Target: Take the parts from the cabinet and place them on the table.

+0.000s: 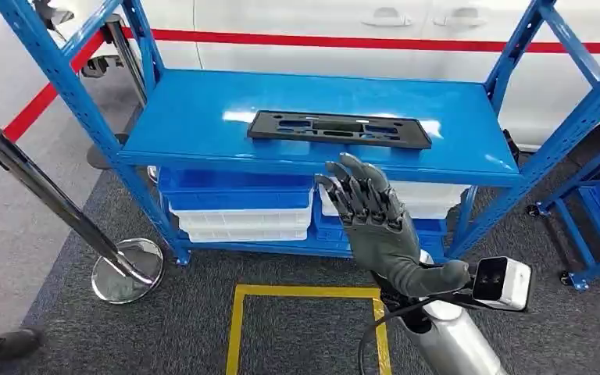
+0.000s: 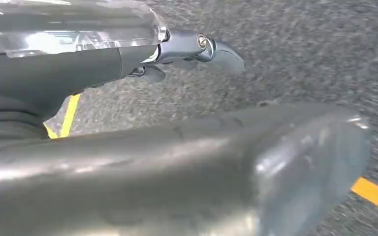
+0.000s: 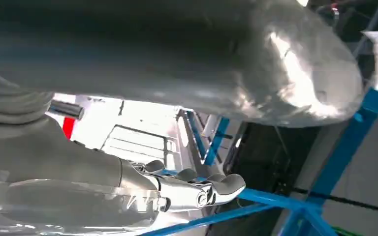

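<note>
On the blue shelf (image 1: 203, 117) top I see the black part (image 1: 338, 128) lying flat, untouched. My right hand (image 1: 375, 215) is raised just in front of the shelf edge, fingers spread, empty. Left hand (image 2: 197, 49) over carpet, fingers extended, holding nothing.

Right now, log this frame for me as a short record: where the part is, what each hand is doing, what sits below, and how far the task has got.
part: black flat plate lying on the top shelf of the blue rack, untouched
right hand: raised in front of the shelf edge, fingers apart, holding nothing, short of the plate
left hand: hanging over grey carpet, holding nothing
lower shelf: stacked blue and white bins
nearby: chrome post at the rack's left
task stage: plate not yet picked up
</note>
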Motion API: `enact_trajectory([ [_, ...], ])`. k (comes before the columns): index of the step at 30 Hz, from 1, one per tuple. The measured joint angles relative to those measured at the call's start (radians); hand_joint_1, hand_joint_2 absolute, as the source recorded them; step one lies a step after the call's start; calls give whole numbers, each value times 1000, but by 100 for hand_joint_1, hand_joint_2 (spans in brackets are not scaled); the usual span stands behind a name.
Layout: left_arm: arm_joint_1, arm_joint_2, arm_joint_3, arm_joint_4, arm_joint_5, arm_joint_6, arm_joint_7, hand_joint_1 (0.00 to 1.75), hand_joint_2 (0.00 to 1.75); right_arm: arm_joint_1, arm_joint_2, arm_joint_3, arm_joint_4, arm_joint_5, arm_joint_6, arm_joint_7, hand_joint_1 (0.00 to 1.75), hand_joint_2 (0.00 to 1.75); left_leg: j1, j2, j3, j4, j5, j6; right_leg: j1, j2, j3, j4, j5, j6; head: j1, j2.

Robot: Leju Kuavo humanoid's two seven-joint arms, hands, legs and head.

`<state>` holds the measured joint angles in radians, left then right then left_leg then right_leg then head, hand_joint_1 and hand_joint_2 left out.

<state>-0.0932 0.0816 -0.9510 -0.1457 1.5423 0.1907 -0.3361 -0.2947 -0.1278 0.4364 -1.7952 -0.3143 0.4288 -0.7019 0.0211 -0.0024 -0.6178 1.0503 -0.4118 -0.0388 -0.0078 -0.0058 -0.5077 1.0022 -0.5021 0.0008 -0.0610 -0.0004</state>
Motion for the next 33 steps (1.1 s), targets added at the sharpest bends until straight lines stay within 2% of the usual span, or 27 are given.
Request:
enact_trajectory([
  [1,-2,0,0,0,-2,0,0,0,0,2,-7,0,-2,2,-2,1,0,0,0,-2,7,-25,-10,18,1,2,-2,7,-4,5,0,0],
  [4,-1,0,-4,0,-2,3,4,0,0,12,-11,0,-6,3,-8,0,0,0,-4,-3,4,-18,-17,39,0,2,0,-1,-9,17,0,0],
  [5,-2,0,-7,0,-3,3,4,0,0,14,-11,0,-8,-7,-8,0,0,0,1,0,12,-24,-18,48,-5,3,1,7,-21,23,0,0],
  [6,-3,0,-10,0,-3,4,4,0,0,15,-11,0,-10,-15,-8,-1,0,0,1,2,16,-25,-22,55,-5,3,-16,46,-37,26,0,0],
  [7,-4,0,-12,0,-3,4,4,0,0,16,-11,0,-12,-17,-10,-1,0,0,0,7,18,-25,-26,61,-5,4,-58,119,-68,28,0,0],
  [9,-6,0,-21,0,-5,4,5,0,0,28,-9,1,-13,-21,-11,-1,0,0,-3,14,23,-25,-34,66,-6,4,-158,279,-119,30,0,0],
  [10,-6,0,-24,0,-6,4,7,0,0,35,-9,1,-13,-23,-11,-1,0,0,-4,17,28,-25,-38,67,-5,3,-196,329,-119,30,0,0],
  [11,-5,0,-25,0,-6,4,7,0,0,40,-9,2,-13,-26,-11,-1,0,0,-6,21,35,-25,-44,66,-5,3,-209,325,-90,28,0,0],
  [12,-5,0,-25,0,-6,4,7,0,0,41,-9,3,-14,-27,-11,-1,0,0,-8,27,46,-25,-51,66,-5,3,-196,275,-42,23,0,0],
  [13,-6,0,-26,0,-7,4,7,0,0,41,-9,5,-15,-28,-12,-1,0,0,-9,34,59,-25,-58,65,-3,-2,-165,190,18,16,0,0],
  [14,-6,0,-26,0,-8,4,7,0,0,41,-9,5,-17,-28,-14,-1,0,0,-11,39,71,-26,-66,63,2,-21,-130,102,71,4,0,0],
  [15,-5,0,-28,0,-10,4,7,0,0,41,-9,5,-19,-29,-14,-1,0,0,-12,46,73,-28,-72,59,14,-67,-108,53,80,-6,0,0],
  [16,-5,-1,-31,0,-10,3,7,0,0,39,-9,7,-19,-29,-14,0,0,0,-20,52,81,-25,-79,50,23,-73,-99,28,69,-8,0,0],
  [19,-7,0,-35,0,-12,3,8,0,0,40,-9,17,-23,-22,-24,-1,0,0,-20,88,90,-34,-86,38,22,-35,-104,26,64,-14,0,0],
  [20,-10,0,-38,0,-13,2,8,0,0,42,-14,17,-25,-14,-29,0,0,0,-20,87,94,-33,-94,30,10,-25,-94,15,67,-19,0,0],
  [21,-12,1,-42,0,-13,2,7,0,0,42,-19,20,-27,-8,-32,-1,0,0,-16,55,91,-9,-108,26,9,-24,-87,10,66,-24,0,0],
  [22,-13,1,-45,0,-14,2,7,0,0,41,-25,22,-29,-3,-36,0,0,0,-14,31,62,51,-138,24,7,-20,-84,10,63,-30,0,0],
  [23,-13,1,-47,1,-14,2,7,0,0,44,-27,24,-30,3,-42,0,0,0,-13,19,17,134,-173,21,6,-14,-81,10,61,-33,0,0],
  [24,-11,2,-48,1,-13,2,7,0,0,47,-29,26,-31,7,-43,0,0,0,-11,13,-31,216,-200,17,7,-7,-80,10,58,-36,0,0],
  [25,-8,2,-49,1,-13,2,7,0,0,52,-29,28,-31,13,-44,0,0,0,-11,12,-71,274,-208,14,7,-1,-77,11,54,-35,0,0],
  [26,-6,2,-49,1,-13,2,6,0,0,57,-29,30,-31,17,-45,0,0,0,-10,12,-87,283,-191,13,7,5,-72,11,51,-33,0,0],
  [27,-6,2,-50,1,-12,1,5,0,0,61,-29,30,-33,22,-47,0,0,0,-10,12,-79,245,-149,12,6,9,-64,11,45,-32,0,0],
  [29,-7,5,-50,1,-11,0,3,0,0,62,-29,30,-36,26,-50,0,0,0,-9,12,-17,72,-33,15,5,14,-45,15,32,-26,0,0],
  [30,-6,6,-50,1,-10,0,1,0,0,62,-29,30,-36,26,-50,0,0,0,-9,11,6,3,-8,20,5,15,-41,16,24,-21,0,0],
  [31,-8,6,-50,1,-10,1,0,0,0,62,-29,30,-37,27,-50,0,0,0,-14,8,20,-16,-25,25,13,19,-42,24,18,-14,0,0],
  [32,-11,7,-50,1,-10,1,1,0,0,63,-29,30,-38,28,-50,0,0,0,-14,7,20,-13,-29,36,11,21,-45,21,19,-10,0,0],
  [33,-11,7,-50,1,-10,1,0,0,0,64,-29,30,-39,28,-50,0,0,0,-14,6,19,-16,-30,40,11,21,-45,19,19,-7,0,0],
])
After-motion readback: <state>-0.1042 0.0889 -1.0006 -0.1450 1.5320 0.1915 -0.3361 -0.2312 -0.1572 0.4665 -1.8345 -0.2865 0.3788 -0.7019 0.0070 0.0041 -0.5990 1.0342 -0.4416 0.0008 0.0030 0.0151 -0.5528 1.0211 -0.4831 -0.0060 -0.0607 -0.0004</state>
